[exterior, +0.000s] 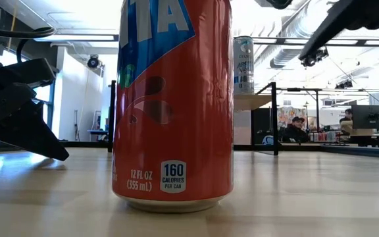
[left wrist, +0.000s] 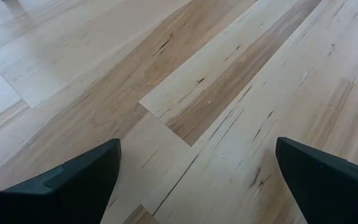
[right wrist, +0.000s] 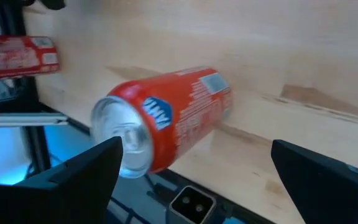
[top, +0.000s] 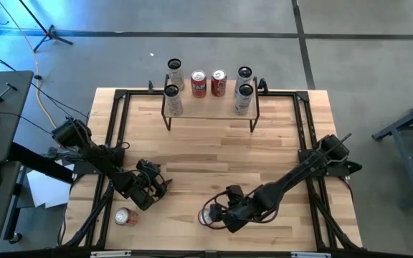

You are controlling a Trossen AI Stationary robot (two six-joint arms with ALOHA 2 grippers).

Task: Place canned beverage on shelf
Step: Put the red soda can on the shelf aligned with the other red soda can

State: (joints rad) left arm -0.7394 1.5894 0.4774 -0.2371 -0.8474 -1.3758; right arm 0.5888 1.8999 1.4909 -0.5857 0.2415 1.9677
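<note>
An orange can [top: 208, 213] stands upright on the table near its near edge, filling the low view [exterior: 173, 105]. My right gripper [top: 217, 215] hovers open just to its right. In the right wrist view the can [right wrist: 166, 118] lies ahead of the open gripper [right wrist: 196, 146], between the fingers' lines, and I see no touch. The shelf [top: 210, 107] stands at the table's far middle with several silver and red cans on it. My left gripper [top: 153, 188] waits open over bare wood [left wrist: 197, 143] at the near left.
A red can [top: 125, 216] sits near the table's near left corner, also seen in the right wrist view [right wrist: 17, 56]. Black rails [top: 120, 136] frame the tabletop. Bare wood lies between the orange can and the shelf. A person sits far back in the room [exterior: 298, 128].
</note>
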